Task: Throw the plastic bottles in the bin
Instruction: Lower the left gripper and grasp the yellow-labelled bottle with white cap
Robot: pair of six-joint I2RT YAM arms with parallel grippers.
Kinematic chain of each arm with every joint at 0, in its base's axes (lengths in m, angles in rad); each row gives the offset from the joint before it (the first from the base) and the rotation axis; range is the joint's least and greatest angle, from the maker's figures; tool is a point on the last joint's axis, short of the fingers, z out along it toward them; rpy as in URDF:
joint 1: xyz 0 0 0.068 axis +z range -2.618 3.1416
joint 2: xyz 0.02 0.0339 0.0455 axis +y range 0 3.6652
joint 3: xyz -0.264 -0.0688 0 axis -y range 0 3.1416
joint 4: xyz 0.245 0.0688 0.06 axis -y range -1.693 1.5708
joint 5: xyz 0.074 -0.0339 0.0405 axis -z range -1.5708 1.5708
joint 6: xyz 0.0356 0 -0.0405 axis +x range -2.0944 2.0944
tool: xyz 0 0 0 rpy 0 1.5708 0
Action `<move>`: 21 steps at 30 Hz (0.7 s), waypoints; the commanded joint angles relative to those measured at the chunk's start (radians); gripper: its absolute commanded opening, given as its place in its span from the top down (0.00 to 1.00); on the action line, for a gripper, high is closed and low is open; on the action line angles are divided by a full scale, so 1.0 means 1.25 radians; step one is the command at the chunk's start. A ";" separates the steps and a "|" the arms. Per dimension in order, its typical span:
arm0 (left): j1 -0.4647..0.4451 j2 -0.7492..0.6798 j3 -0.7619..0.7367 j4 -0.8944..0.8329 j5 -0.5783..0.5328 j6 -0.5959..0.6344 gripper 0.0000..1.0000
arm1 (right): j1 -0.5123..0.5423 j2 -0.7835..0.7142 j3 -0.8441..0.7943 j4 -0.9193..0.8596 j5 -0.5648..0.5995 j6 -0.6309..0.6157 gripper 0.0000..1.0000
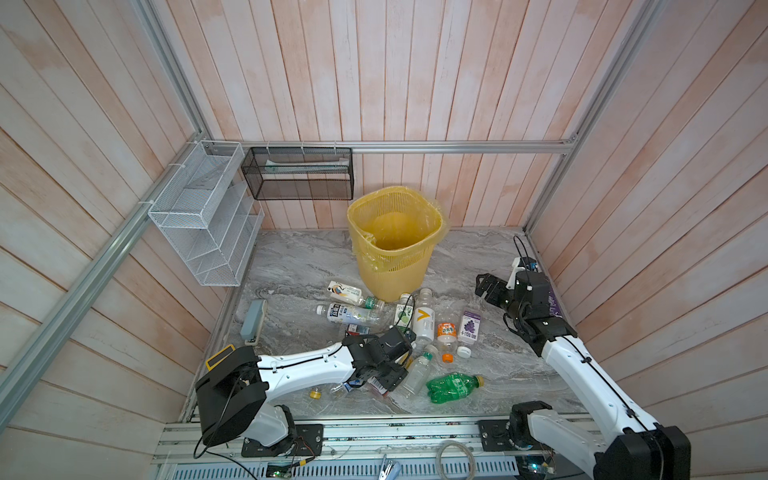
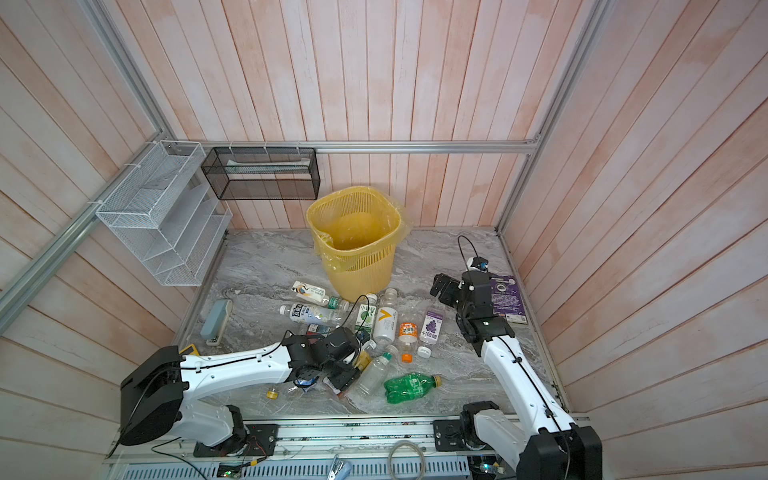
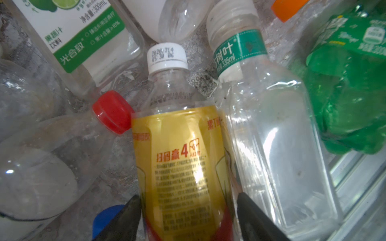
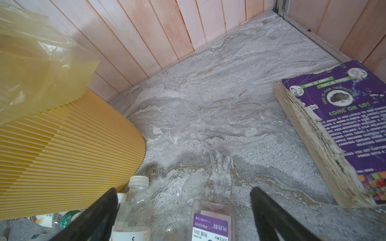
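Step in hand: first pick. Your left gripper is low among the plastic bottles, its jaws set astride the yellow-labelled, white-capped bottle. One fingertip lies at each flank of the label and the cap points away from the palm. Whether the pads already press the bottle cannot be told, so treat the grasp as unconfirmed. A clear square bottle with a teal neck band lies just beside the hand's right finger, touching the target, with the green bottle beyond it. A red-capped clear bottle lies just off the other finger.

Your right gripper hangs spread wide and empty, with a purple-labelled bottle beneath it and the purple book off to its right.

The bin stands well ahead of the left hand, past the whole cluster, and no bottle shows inside it.

Next move, as judged: secure the hold, then lift straight up before travelling. The neighbours crowd both fingers and may be dragged along. Carry above the bin's rim and let go over its mouth.
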 commanded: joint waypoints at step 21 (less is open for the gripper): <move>-0.001 0.045 0.039 0.021 0.002 0.009 0.42 | -0.007 -0.003 -0.016 0.006 -0.004 0.012 0.01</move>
